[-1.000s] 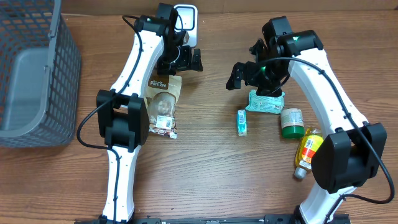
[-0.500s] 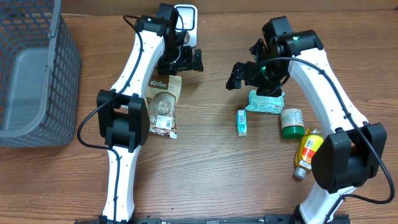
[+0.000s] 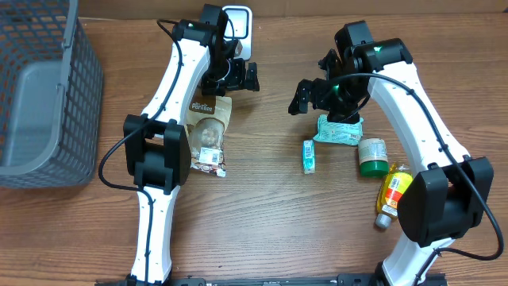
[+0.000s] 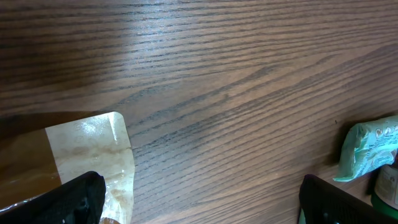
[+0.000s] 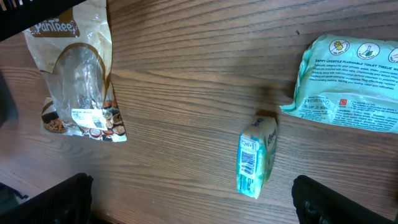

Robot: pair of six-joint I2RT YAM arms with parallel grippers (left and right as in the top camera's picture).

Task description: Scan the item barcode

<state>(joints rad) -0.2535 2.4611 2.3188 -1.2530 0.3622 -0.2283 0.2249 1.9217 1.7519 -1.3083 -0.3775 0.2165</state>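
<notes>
Several items lie on the wooden table: a brown snack bag [image 3: 208, 131], a small teal pack [image 3: 309, 156], a pale green wipes packet [image 3: 340, 131]. In the right wrist view the small teal pack [image 5: 256, 155] lies with its barcode facing up, the snack bag [image 5: 78, 81] to its left and the wipes packet [image 5: 348, 81] to its right. My left gripper [image 3: 236, 79] hovers open just above the snack bag's top [image 4: 87, 149]. My right gripper [image 3: 309, 94] hangs open over bare table, up-left of the wipes. Neither holds anything.
A white scanner-like device [image 3: 238, 22] stands at the table's back edge behind the left arm. A grey mesh basket [image 3: 40, 95] fills the far left. A green-lidded jar [image 3: 371, 156] and a yellow bottle [image 3: 393, 193] lie at the right, near the right arm's base.
</notes>
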